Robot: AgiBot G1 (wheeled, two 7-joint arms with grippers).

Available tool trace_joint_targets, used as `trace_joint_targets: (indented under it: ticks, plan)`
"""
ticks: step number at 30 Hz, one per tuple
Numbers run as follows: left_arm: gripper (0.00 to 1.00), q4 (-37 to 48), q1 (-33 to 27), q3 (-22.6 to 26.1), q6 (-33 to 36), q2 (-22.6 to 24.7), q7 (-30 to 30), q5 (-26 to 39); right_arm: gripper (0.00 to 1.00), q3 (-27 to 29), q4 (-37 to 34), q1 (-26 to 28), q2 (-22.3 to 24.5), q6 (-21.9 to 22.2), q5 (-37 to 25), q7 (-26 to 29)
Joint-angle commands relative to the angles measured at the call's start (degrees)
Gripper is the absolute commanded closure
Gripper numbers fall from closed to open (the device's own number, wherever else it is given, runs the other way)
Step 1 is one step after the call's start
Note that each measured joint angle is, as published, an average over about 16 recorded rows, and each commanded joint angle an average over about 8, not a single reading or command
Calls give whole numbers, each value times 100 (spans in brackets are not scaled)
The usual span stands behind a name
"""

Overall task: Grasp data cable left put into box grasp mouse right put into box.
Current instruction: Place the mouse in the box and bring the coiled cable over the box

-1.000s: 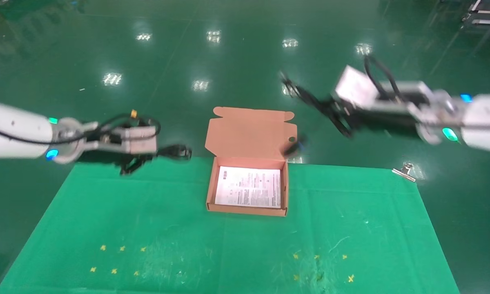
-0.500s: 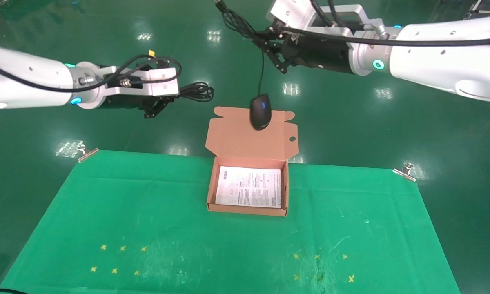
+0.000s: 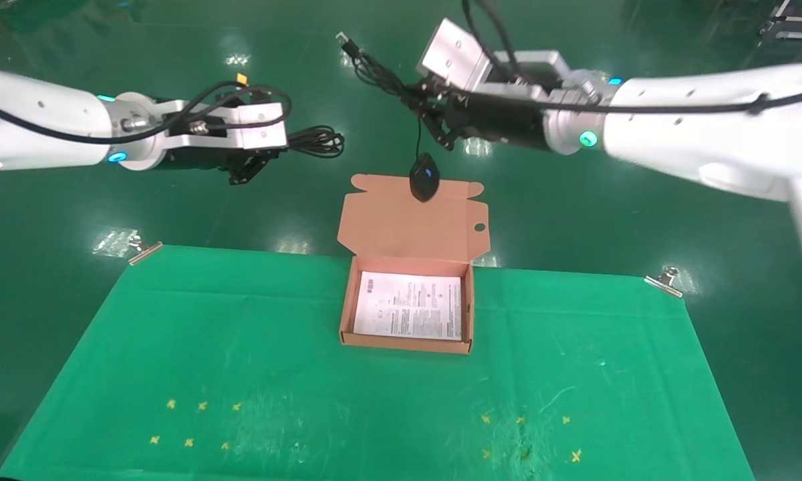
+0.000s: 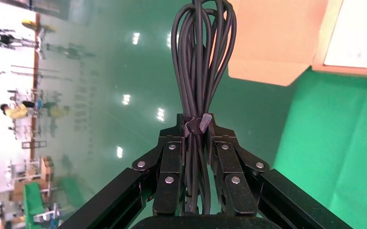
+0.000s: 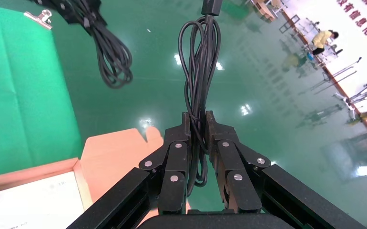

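- You had both items lifted but neither packed: the box (image 3: pixel 347 314) held only its printed sheet (image 3: pixel 408 314).
- Your left gripper (image 3: pixel 254 164), up at far left, was clamped on the data cable (image 3: pixel 315 141).
- Your right gripper (image 3: pixel 434 127) pinched the bundled cord (image 5: pixel 198 71), so the mouse (image 3: pixel 424 177) dangled over the far edge of the flap lid (image 3: pixel 401 224).
- The raised lid stood between the mouse and the box; clips (image 3: pixel 661 280) held the green mat (image 3: pixel 240 374).

factory hall: glossy green floor (image 3: pixel 641 220), distant workstations (image 5: pixel 358 90).
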Motion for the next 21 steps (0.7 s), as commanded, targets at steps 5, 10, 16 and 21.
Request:
trace_joint_targets:
  ticks: [5,10,16,21]
  plan:
    - [100,-60,56,50,126,-121,-215,116,100,-81,-276,-169,-175,179,-92,-122]
    - [100,-163,106,113,273,-243,-547,297,100,-150,-471,-292,-302,183,-77,-226]
    - [100,-410,145,174,406,-360,-909,508,100,-239,-584,-437,-432,186,42,-249]
    - [100,-598,184,192,434,-409,-1093,605,100,-350,-699,-554,-501,253,260,-110]
